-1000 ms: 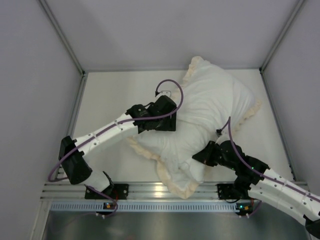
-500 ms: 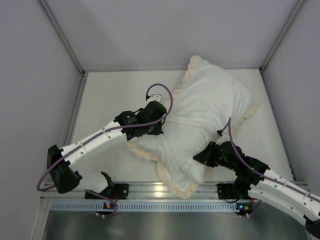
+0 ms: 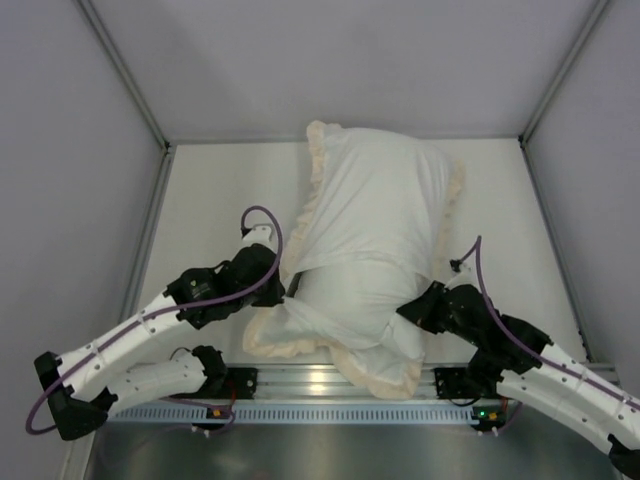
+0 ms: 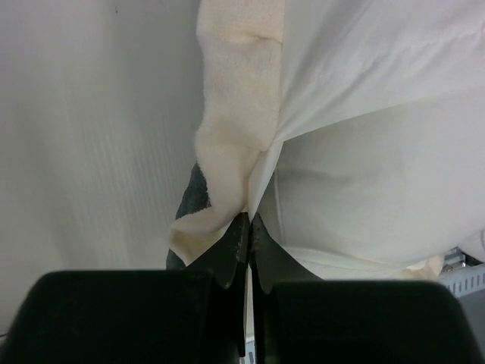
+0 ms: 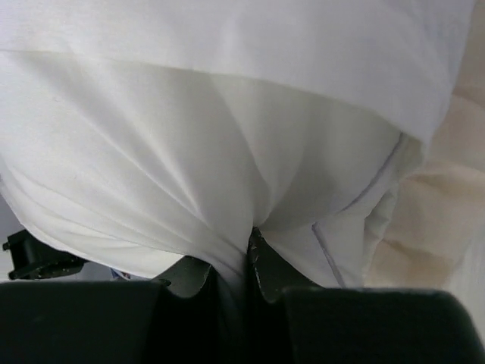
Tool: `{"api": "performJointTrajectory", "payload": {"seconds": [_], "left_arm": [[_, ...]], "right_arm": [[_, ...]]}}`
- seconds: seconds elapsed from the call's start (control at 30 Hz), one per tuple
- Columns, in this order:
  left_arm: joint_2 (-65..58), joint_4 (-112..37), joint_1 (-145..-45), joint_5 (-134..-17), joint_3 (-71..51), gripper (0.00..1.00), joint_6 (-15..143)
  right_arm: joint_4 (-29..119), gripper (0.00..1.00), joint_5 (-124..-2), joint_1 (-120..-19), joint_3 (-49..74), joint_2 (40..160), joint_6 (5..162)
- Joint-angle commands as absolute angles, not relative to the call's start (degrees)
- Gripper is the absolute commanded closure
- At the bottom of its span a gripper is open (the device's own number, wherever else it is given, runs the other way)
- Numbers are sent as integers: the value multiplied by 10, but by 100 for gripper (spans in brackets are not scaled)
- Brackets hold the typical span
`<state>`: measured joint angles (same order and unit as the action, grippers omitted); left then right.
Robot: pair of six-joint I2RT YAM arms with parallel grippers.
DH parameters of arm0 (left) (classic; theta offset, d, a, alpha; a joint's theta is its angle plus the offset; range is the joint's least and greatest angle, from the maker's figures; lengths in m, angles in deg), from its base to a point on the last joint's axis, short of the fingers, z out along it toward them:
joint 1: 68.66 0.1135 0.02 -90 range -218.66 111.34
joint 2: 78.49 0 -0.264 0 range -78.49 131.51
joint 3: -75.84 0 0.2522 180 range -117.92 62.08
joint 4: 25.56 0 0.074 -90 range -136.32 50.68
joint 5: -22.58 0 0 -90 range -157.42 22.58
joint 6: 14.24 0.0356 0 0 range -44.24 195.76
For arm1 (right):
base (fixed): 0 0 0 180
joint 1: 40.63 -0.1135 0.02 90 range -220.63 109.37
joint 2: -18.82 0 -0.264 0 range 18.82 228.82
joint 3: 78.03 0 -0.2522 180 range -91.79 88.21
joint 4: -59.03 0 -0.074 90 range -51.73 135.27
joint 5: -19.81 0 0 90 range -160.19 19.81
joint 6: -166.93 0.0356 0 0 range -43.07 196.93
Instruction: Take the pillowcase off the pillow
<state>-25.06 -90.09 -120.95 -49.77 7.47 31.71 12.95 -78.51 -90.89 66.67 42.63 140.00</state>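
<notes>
From above, the pillowcase (image 3: 375, 195) lies down the middle of the bench (image 3: 215, 200), running from the far edge to the near edge. The pillow (image 3: 345, 312) bulges out of its near end. It all looks soft, light and floppy, and the frilled hem seems the best place to hold. Half a second ago the bundle lay askew toward the far right corner; the left arm has since drawn back nearer the near left corner.

Left wrist: the left gripper (image 4: 248, 221) is pinched tight on the pillowcase's cream edging.

Right wrist: the right gripper (image 5: 244, 254) is clamped on a bunched fold of the pillow.
</notes>
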Motion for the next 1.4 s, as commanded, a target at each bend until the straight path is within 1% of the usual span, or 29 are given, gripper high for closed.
{"api": "performJointTrajectory", "payload": {"seconds": [0.0,0.13,0.33,0.4,0.43,0.47,0.5,0.57,0.67,0.77,0.83,0.9,1.0,1.03,1.07,1.1,1.13,1.17,1.27,1.37], "left_arm": [[-299,-984,-1209,-490,95,100,303],[-328,-984,-1209,-494,81,100,308],[-295,-970,-1209,-530,55,100,315],[-295,-947,-1209,-544,69,100,316],[-298,-939,-1209,-548,75,100,313],[-299,-927,-1209,-553,81,100,310],[-301,-921,-1209,-559,88,100,308],[-309,-907,-1209,-568,112,100,301],[-324,-869,-1209,-579,157,100,289],[-324,-842,-1209,-590,180,100,283],[-317,-815,-1209,-603,190,100,279],[-309,-804,-1209,-610,202,100,278],[-294,-789,-1209,-618,216,100,277],[-291,-778,-1209,-620,222,100,276],[-291,-772,-1209,-624,228,100,276],[-291,-767,-1209,-627,237,100,274],[-294,-762,-1209,-628,241,100,272],[-294,-751,-1209,-631,245,100,270],[-302,-729,-1209,-644,256,100,265],[-316,-711,-1209,-660,265,100,263]], "right_arm": [[57,100,-889,-909,640,391,1422],[52,100,-896,-909,629,363,1443],[54,100,-849,-908,573,474,1356],[53,85,-839,-908,553,499,1342],[52,75,-835,-908,547,501,1331],[52,53,-835,-908,543,500,1328],[50,44,-836,-909,534,501,1323],[25,33,-842,-909,517,508,1303],[-15,26,-854,-908,453,527,1263],[-25,24,-839,-910,399,550,1230],[-32,23,-827,-912,336,565,1196],[-46,23,-822,-920,277,605,1175],[-50,22,-793,-943,223,678,1150],[-34,22,-776,-958,217,695,1152],[-22,22,-776,-1003,212,731,1158],[-13,22,-784,-1027,198,750,1164],[-4,22,-818,-1052,190,766,1185],[4,22,-833,-1095,185,798,1195],[34,22,-864,-1143,175,849,1240],[72,22,-874,-1155,191,887,1291]]}}
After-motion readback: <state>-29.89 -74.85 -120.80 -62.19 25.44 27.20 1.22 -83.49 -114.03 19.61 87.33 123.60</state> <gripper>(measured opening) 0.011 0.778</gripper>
